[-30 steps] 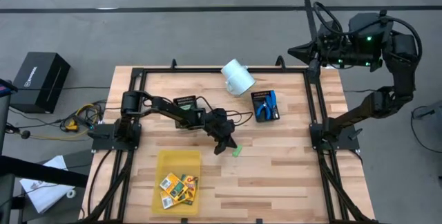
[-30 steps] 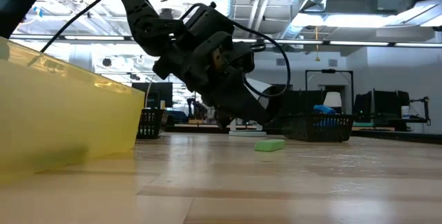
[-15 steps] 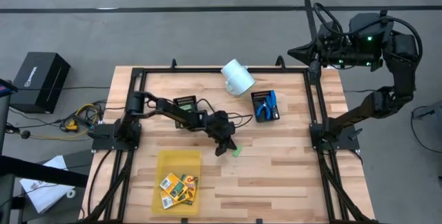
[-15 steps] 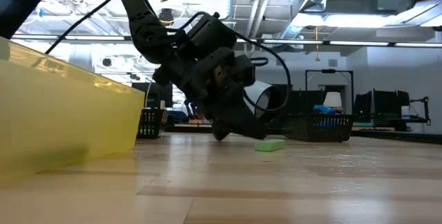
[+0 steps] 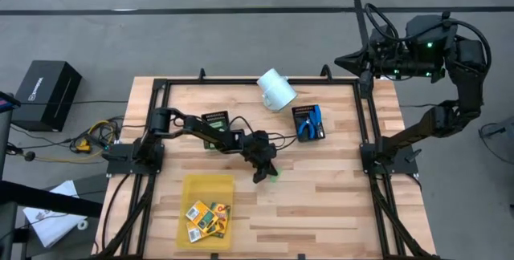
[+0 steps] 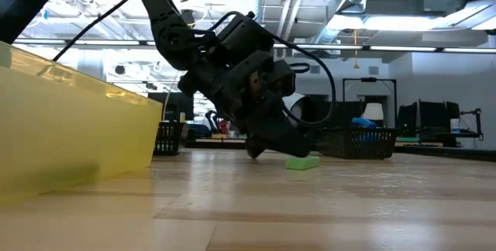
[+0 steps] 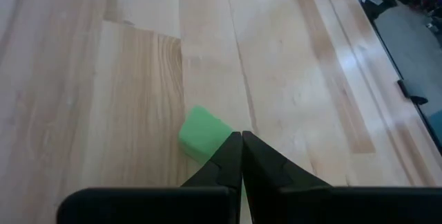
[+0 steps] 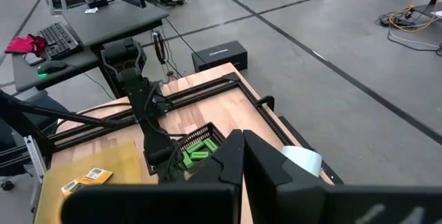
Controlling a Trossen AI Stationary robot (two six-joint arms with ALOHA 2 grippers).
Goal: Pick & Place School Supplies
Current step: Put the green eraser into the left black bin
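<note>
On the wooden table [image 5: 321, 188], the left pincer [image 7: 241, 141], closed and empty, touches a green piece [image 7: 202, 134].

Small light-green oblong piece [image 7: 202, 135] lying flat on bare wood, more green pieces [image 8: 197, 148] heaped in a black mesh tray, orange-yellow boxes [image 5: 207, 217] flat in yellow tray, seemingly three, blue-handled pliers [image 5: 309, 123] in another mesh tray
</note>
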